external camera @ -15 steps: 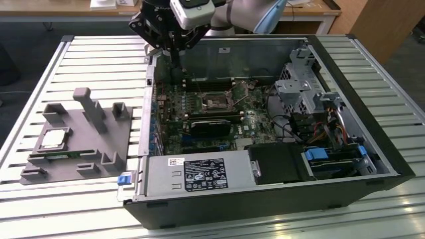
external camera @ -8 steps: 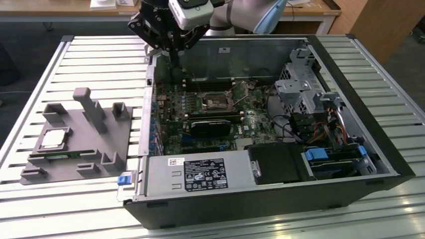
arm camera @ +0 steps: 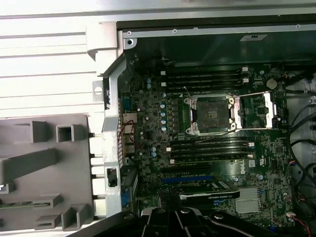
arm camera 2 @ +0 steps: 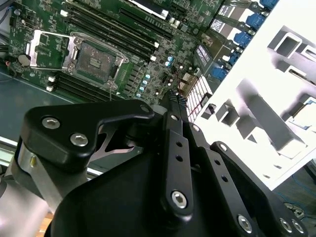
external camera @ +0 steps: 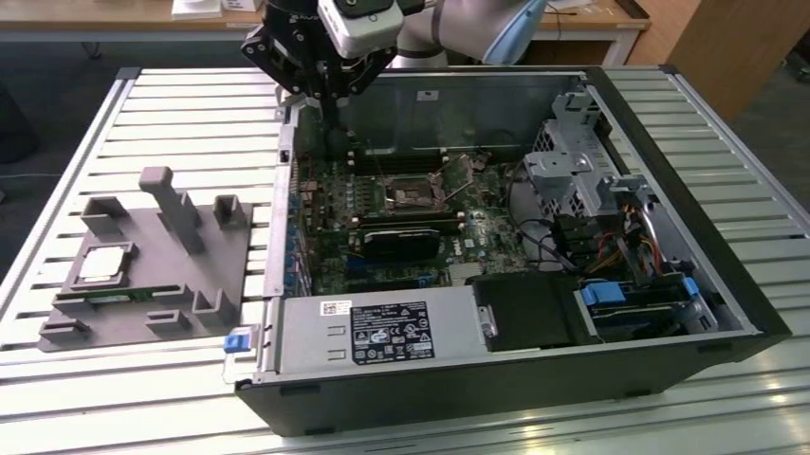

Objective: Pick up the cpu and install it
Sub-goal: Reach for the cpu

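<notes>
gripper (external camera: 332, 95) clenched, empty; I hold it over case (external camera: 443, 104) rear edge | cpu (external camera: 104, 263) flat on grey tray (external camera: 234, 270) outside case, well apart toward exterior view's left | socket (external camera: 412, 196) open, bare

PSU label (external camera: 386, 332): print not legible.

The motherboard (external camera: 332, 209) is dark green. The tray (external camera: 241, 256) is plain grey (its cpu (external camera: 104, 264) silvery), the slatted table (external camera: 190, 114) white.

Bright, even light; the table (external camera: 127, 398) slats glare white.
</notes>
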You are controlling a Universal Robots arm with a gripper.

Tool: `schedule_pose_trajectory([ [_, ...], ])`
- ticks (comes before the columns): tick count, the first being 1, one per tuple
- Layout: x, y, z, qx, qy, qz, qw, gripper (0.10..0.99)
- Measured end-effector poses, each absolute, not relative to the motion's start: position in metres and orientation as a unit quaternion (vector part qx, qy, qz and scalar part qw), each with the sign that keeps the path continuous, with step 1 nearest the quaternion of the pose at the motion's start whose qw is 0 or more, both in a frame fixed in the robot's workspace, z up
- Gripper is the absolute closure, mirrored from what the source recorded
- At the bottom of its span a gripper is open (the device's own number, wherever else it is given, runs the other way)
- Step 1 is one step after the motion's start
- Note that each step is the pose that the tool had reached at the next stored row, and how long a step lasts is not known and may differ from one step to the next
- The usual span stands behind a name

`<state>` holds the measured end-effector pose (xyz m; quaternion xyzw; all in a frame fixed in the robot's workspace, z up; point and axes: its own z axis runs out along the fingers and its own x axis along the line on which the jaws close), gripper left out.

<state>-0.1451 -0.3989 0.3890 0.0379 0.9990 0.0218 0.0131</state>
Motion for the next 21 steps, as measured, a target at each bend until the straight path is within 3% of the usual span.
schedule_pose_trajectory([
  [21, -0.1501, -0.3989, 0.3866, 0.038, 0.999, 0.022, 0.013, 0.973],
])
